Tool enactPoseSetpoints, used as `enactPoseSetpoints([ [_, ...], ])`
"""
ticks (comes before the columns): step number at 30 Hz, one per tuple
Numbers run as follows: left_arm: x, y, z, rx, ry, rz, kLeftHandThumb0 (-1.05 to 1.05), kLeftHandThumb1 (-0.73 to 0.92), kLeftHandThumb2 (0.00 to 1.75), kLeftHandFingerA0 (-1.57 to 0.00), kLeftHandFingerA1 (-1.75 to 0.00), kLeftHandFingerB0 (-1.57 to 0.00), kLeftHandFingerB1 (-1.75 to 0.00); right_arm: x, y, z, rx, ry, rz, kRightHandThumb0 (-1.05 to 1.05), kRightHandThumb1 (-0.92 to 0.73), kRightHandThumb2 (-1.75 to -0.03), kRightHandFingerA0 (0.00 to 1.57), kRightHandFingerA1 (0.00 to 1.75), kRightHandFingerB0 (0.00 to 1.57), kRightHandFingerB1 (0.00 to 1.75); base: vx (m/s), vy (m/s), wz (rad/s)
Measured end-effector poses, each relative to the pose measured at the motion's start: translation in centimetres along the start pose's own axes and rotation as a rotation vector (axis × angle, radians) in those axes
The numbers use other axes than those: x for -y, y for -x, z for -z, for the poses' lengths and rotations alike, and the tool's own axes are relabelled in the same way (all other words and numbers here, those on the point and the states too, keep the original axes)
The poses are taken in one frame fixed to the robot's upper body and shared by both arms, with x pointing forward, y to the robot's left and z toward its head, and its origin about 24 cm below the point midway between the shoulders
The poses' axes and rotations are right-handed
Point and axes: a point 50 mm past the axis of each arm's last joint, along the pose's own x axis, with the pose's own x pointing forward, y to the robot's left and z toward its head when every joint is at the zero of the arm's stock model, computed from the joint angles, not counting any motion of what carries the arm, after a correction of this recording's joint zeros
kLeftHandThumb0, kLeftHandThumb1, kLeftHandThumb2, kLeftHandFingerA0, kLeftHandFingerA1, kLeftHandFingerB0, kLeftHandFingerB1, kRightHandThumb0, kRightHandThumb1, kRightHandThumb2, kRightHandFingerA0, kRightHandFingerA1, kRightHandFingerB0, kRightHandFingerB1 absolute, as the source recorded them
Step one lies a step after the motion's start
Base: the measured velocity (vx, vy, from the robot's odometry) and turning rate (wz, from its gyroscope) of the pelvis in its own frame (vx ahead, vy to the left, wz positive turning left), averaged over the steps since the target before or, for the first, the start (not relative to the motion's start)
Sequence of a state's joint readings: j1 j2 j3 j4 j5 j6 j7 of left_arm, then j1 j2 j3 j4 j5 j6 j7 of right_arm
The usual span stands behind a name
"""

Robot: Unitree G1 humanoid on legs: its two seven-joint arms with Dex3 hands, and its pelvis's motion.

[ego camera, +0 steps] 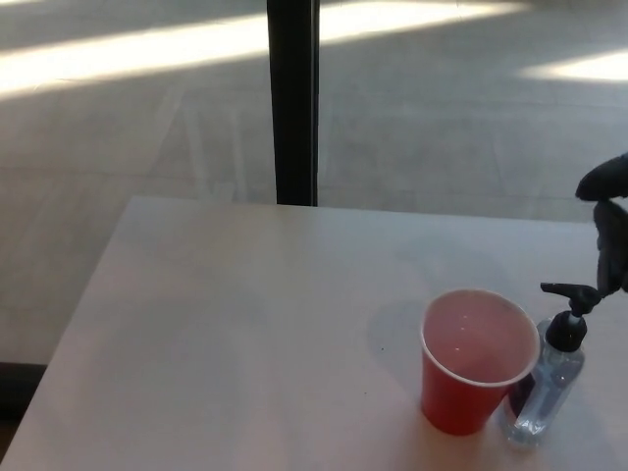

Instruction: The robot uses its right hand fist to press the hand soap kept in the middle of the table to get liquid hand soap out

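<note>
1. Standing near the table's [245, 314] front right corner was the hand soap bottle [549, 378], clear-bodied with a black pump head, its spout pointing left over the cup.
2. Just left of it, touching or nearly so, a red cup [476, 363] stood upright with its mouth open and pale inside.
3. Above and slightly right of the pump, the robot's right hand [610, 231] showed at the picture's right edge, dark and blurred, its lowest finger reaching the right end of the pump head; I could not tell whether its fingers were curled into a fist or spread.
4. The left hand did not show.
5. Beyond the pale tabletop ran a grey floor [442, 128] with bright sun stripes, and a black post [292, 98] rose behind the table's far edge.
</note>
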State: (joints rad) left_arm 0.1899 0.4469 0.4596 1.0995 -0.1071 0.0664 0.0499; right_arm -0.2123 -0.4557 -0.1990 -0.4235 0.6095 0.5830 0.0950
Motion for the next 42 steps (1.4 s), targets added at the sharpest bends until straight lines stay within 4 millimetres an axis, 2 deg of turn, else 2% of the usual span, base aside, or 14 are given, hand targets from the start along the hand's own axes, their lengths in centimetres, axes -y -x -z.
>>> enactPoseSetpoints([
  [2,-0.2,0.0,0.3,-0.008,-0.004,-0.004,0.14,0.38,0.98,-0.9,-1.05,-0.68,-0.87,-0.4,0.2,0.4,-0.019,0.004,-0.02,-0.12,-0.68,-1.03,0.91,1.75,0.74,1.24,0.0,0.0,0.0],
  [5,-0.4,0.1,0.7,-0.019,-0.006,-0.008,0.15,0.34,1.0,-0.95,-1.1,-0.77,-0.95,-0.9,0.3,0.7,-0.04,0.009,-0.05,-0.1,-0.67,-1.09,0.96,1.75,0.77,1.24,0.0,0.0,0.0],
  [6,-0.5,0.1,0.9,-0.023,-0.001,-0.01,0.15,0.35,1.0,-0.93,-1.1,-0.75,-0.94,-1.1,0.3,0.7,-0.042,0.009,-0.057,-0.1,-0.68,-1.1,0.97,1.75,0.77,1.24,0.0,0.0,0.0],
  [7,-0.5,0.1,1.0,-0.026,0.004,-0.012,0.18,0.35,1.01,-0.87,-1.1,-0.67,-0.93,-1.2,0.3,0.7,-0.044,0.008,-0.062,-0.1,-0.67,-1.11,0.97,1.75,0.76,1.26,0.0,0.0,0.0],
  [11,-0.7,0.1,1.0,-0.03,0.023,-0.017,0.17,0.32,1.01,-0.89,-1.09,-0.7,-0.93,-1.4,0.3,0.7,-0.048,0.004,-0.079,-0.1,-0.66,-1.1,0.97,1.75,0.76,1.28,0.0,0.0,0.0],
  [14,-0.7,0.1,1.1,-0.033,0.019,-0.017,0.13,0.38,0.99,-0.89,-1.04,-0.71,-0.9,-1.4,0.2,0.8,-0.051,0.003,-0.084,-0.12,-0.66,-1.1,0.97,1.75,0.76,1.28,0.0,0.0,0.0],
  [19,-0.8,0.1,1.2,-0.039,0.008,-0.018,0.14,0.37,0.99,-0.89,-1.06,-0.7,-0.9,-1.4,-0.1,0.8,-0.05,-0.008,-0.092,-0.12,-0.67,-1.09,0.98,1.75,0.75,1.28,0.0,0.0,0.0],
  [25,-0.8,0.1,1.4,-0.044,-0.008,-0.016,0.12,0.36,0.98,-0.89,-1.05,-0.76,-0.92,-1.3,-0.6,1.1,-0.057,-0.028,-0.088,-0.12,-0.66,-1.11,0.98,1.75,0.77,1.27,0.0,0.0,0.0],
  [31,-0.8,0.1,1.2,-0.033,-0.014,-0.015,0.13,0.35,0.99,-0.91,-1.07,-0.75,-0.92,-1.0,-1.3,1.1,-0.057,-0.042,-0.076,-0.13,-0.65,-1.12,0.98,1.75,0.76,1.29,0.0,0.0,0.0],
  [34,-0.8,0.2,1.2,-0.033,-0.014,-0.015,0.13,0.37,1.01,-0.87,-1.04,-0.73,-0.91,-1.0,-1.7,1.1,-0.056,-0.04,-0.073,-0.12,-0.65,-1.11,0.97,1.75,0.76,1.31,0.0,0.0,0.0],
  [40,-0.8,0.2,1.3,-0.034,-0.016,-0.015,0.11,0.38,0.97,-0.87,-1.03,-0.75,-0.91,-0.9,-2.0,1.5,-0.076,-0.04,-0.065,-0.14,-0.66,-1.07,0.97,1.75,0.77,1.27,0.0,0.0,0.0],
  [42,-0.8,0.2,1.3,-0.034,-0.019,-0.014,0.11,0.37,0.99,-0.93,-1.06,-0.79,-0.94,-0.9,-2.1,1.6,-0.076,-0.043,-0.063,-0.12,-0.66,-1.09,0.98,1.75,0.78,1.26,0.0,0.0,0.0],
])
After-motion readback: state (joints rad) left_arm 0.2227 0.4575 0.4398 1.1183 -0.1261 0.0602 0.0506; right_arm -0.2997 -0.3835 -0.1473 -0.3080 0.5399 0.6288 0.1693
